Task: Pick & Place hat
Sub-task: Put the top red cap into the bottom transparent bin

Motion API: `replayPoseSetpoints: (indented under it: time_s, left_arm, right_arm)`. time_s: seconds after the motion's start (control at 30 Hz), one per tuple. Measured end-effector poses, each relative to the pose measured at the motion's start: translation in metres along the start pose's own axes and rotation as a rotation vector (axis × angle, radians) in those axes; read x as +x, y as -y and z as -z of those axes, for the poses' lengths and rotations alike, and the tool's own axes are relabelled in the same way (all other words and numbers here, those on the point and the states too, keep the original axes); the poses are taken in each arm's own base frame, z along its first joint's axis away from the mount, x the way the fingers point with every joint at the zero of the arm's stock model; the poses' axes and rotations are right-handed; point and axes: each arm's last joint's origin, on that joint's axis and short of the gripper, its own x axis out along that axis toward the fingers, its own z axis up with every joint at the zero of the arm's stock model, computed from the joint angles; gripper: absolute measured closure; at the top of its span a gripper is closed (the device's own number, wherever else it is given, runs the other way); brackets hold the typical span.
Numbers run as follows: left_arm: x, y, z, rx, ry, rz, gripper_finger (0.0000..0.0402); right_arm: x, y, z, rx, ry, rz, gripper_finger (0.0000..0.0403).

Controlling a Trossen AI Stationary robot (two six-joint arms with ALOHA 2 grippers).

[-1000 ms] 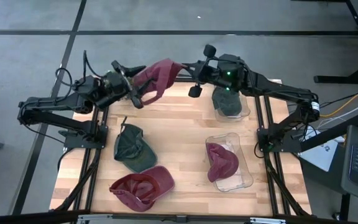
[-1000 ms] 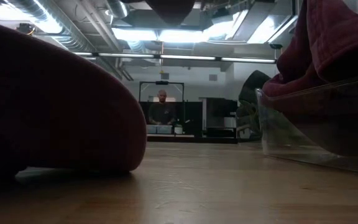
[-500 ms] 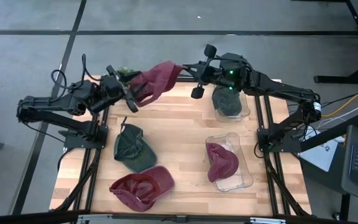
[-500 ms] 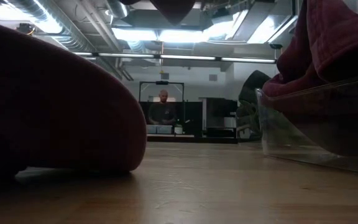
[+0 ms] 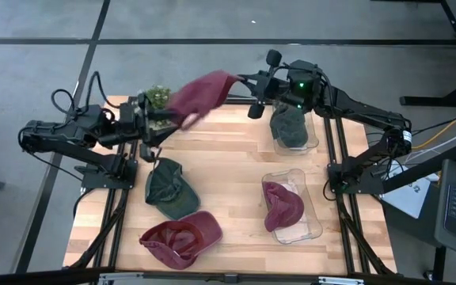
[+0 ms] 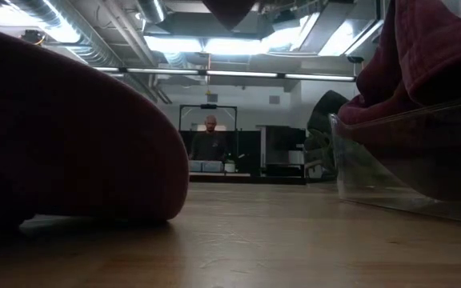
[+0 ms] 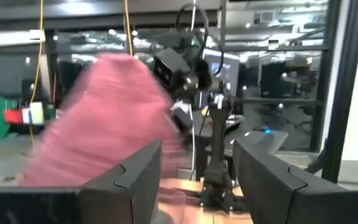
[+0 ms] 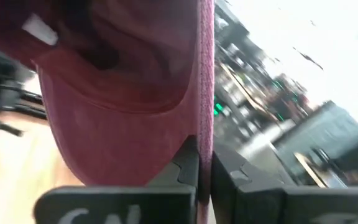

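Above table's far edge [image 5: 212, 115], right end effector [image 5: 248, 89] pinches hat [image 5: 200, 93].

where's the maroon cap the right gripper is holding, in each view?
High: maroon cap in the air over the table's far edge, pinched by the right gripper.
Low: only a dark tip at top centre.
Left wrist: blurred pink mass beyond the open left gripper.
Right wrist: fills about the left half, brim in the shut fingers.
Shared landmark: the right gripper, in both high and left wrist views.
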Motion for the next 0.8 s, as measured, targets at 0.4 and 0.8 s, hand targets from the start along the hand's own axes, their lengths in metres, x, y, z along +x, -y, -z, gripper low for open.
replayPoseSetpoints:
  time_s: [0.4, 0.8]
  left_arm:
    - [-0.001, -0.005, -0.010, 0.128, 0.075, -0.236, 0.0210]
    - [0.007, -0.002, -0.008, -0.032, -0.110, -0.200, 0.0106]
  right_arm:
    - [0.001, 0.001, 0.002, -0.005, 0.084, -0.121, 0.0386]
    - [0.001, -0.002, 0.006, 0.014, 0.045, -0.153, 0.0385]
